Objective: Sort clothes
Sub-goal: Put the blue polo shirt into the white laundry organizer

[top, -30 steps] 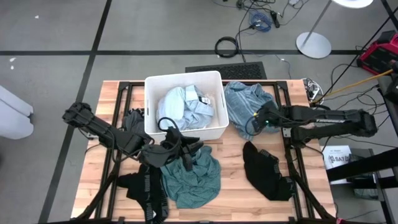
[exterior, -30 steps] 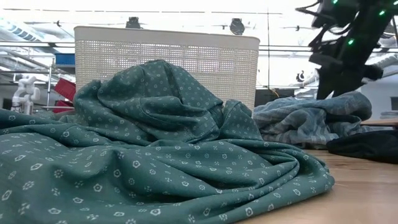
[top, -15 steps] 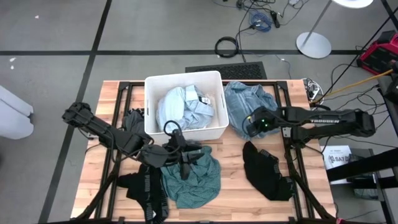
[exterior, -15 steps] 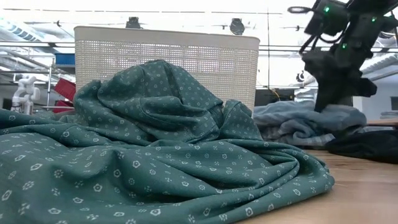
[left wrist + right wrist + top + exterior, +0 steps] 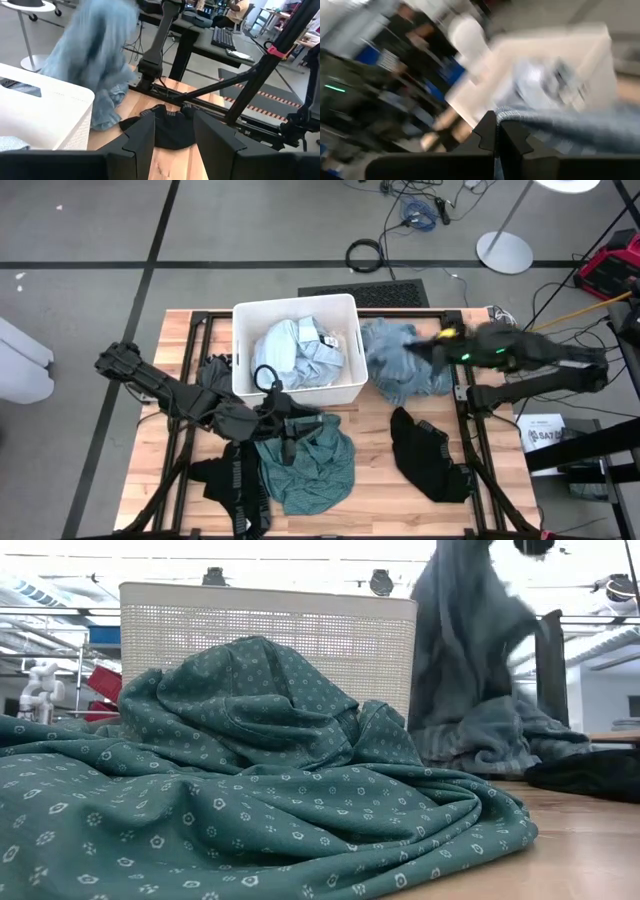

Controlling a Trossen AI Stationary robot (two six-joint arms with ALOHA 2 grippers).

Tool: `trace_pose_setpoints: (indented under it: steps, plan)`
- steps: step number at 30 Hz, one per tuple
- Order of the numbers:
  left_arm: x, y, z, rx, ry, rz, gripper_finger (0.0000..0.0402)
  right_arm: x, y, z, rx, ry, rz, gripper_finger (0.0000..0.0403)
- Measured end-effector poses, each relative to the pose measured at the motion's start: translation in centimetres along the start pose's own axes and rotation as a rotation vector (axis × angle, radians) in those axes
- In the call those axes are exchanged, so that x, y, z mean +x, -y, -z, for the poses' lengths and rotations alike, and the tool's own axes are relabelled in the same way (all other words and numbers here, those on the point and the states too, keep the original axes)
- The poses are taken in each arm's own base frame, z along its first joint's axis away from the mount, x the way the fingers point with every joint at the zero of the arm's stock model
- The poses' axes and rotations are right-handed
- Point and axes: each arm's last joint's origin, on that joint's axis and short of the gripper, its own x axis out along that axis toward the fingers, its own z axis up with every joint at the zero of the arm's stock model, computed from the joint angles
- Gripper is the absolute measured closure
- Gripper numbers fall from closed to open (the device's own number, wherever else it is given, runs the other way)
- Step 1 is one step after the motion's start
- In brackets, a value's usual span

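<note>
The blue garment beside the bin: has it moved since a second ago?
Yes. The blue garment lay heaped on the table right of the white bin; now the right gripper, shut on it, has lifted it well above the bin's rim, its lower part trailing on the table.
</note>
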Motion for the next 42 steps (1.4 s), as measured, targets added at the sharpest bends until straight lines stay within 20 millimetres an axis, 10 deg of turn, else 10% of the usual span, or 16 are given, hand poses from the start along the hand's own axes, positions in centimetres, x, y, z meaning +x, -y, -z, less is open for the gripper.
trace_pose_setpoints:
  steps: [9, 18, 42]
  plan:
    - [0.2, 0.1, -2.4, -0.068, 0.193, 0.056, 0.0256, -4.2, -7.2, -6.8, -0.133, 0.202, -0.303, 0.0403]
    - [-0.5, 0.2, -5.3, -0.018, 0.459, 0.108, 0.0256, 0.3, -11.8, -6.1, -0.172, 0.151, -0.477, 0.0403]
    - [5.4, 0.6, -1.1, 0.086, 0.331, 0.039, 0.0256, 4.7, -13.1, -4.3, -0.192, 0.103, -0.461, 0.0403]
